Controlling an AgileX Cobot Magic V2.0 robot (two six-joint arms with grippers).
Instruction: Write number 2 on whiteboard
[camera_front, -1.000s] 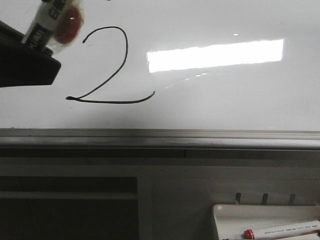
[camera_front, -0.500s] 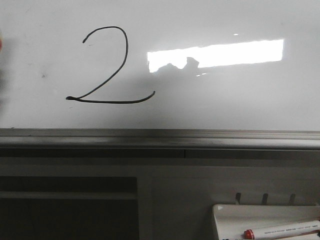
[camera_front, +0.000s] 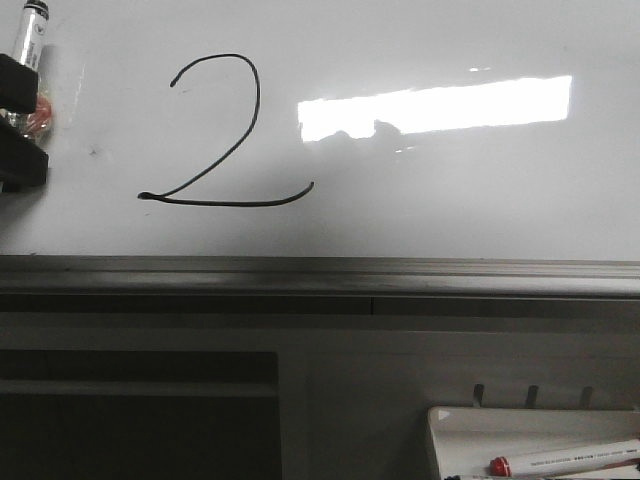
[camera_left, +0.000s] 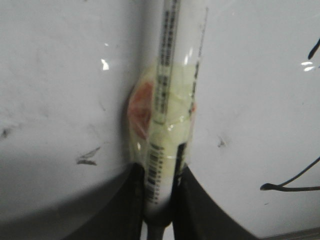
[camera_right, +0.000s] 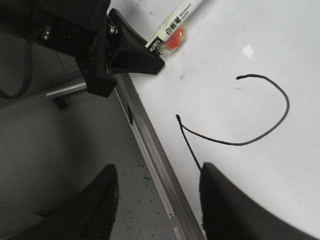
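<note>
A large black number 2 (camera_front: 225, 135) is drawn on the glossy whiteboard (camera_front: 450, 190), left of a bright light reflection. My left gripper (camera_front: 22, 120) is at the far left edge of the front view, shut on a white marker (camera_front: 30, 35) wrapped in clear tape with a red patch. In the left wrist view the marker (camera_left: 167, 115) stands between the fingers over the board. The right wrist view shows the 2 (camera_right: 250, 125), the left gripper (camera_right: 125, 50) with the marker (camera_right: 175, 25), and my right gripper (camera_right: 157, 200), open and empty above the board's lower frame.
The board's grey metal frame (camera_front: 320, 275) runs across the front view. A small white tray (camera_front: 530, 440) at the lower right holds a red-capped marker (camera_front: 565, 460). Small dark smudges mark the board near the left gripper (camera_left: 87, 156).
The left gripper with the marker left the front view to the left, then came back in at the far left edge, lower and farther from the 2. The 2 is unchanged.
</note>
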